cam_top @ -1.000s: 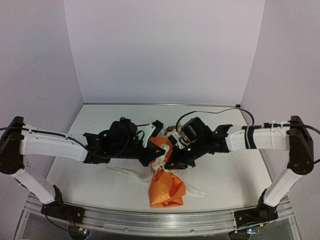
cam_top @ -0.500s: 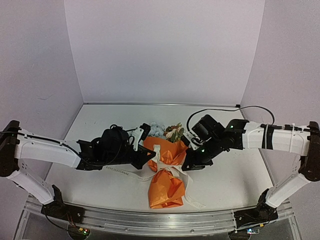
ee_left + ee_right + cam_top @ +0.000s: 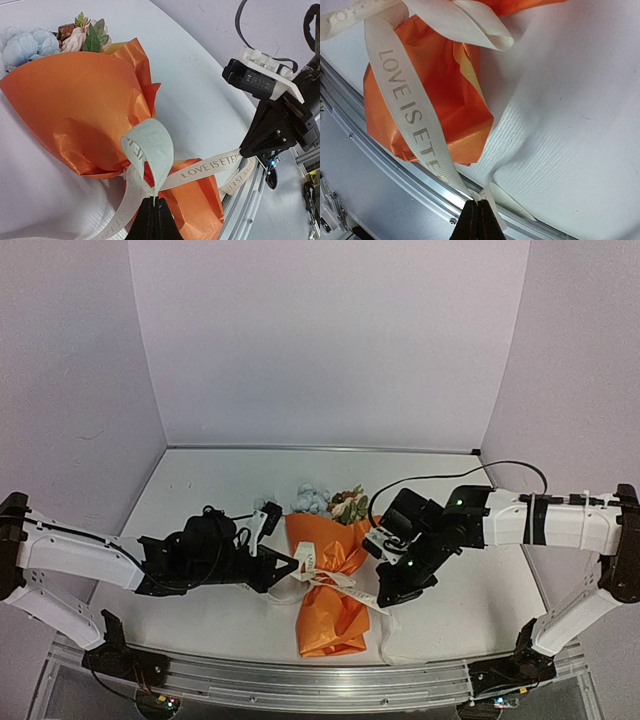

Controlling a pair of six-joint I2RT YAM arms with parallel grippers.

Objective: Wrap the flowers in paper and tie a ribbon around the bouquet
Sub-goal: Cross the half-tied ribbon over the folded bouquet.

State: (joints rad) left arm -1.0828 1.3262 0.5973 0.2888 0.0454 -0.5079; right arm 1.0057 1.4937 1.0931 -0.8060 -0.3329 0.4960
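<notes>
Left gripper (image 3: 154,201): fingers pressed together on the ribbon (image 3: 210,167), pinching it at the foot of a standing loop, lower centre of the left wrist view. Right gripper (image 3: 477,202): fingers likewise closed on the ribbon, clamping the end of a lettered strand at the bottom centre of the right wrist view; the strand reads "LOVE IS ETE" and runs up to the upper left of that frame. Ribbon: cream-white and translucent, passed around the narrow waist of the bouquet (image 3: 330,585), drawn out to both sides between the two grippers, with a loose tail lying on the surface at the lower right. Bouquet: lying flat at the centre of the top view, wide end toward the back wall, narrow end toward the bottom of the frame. Paper (image 3: 85,100): bright orange and crinkled, with a pale yellow lining showing at the folds. Flowers (image 3: 328,502): pale blue, white and brown blooms with green leaves, showing at the wide end. Table (image 3: 200,490): white, under the bouquet. Rail (image 3: 320,675): aluminium, along the bottom edge.
</notes>
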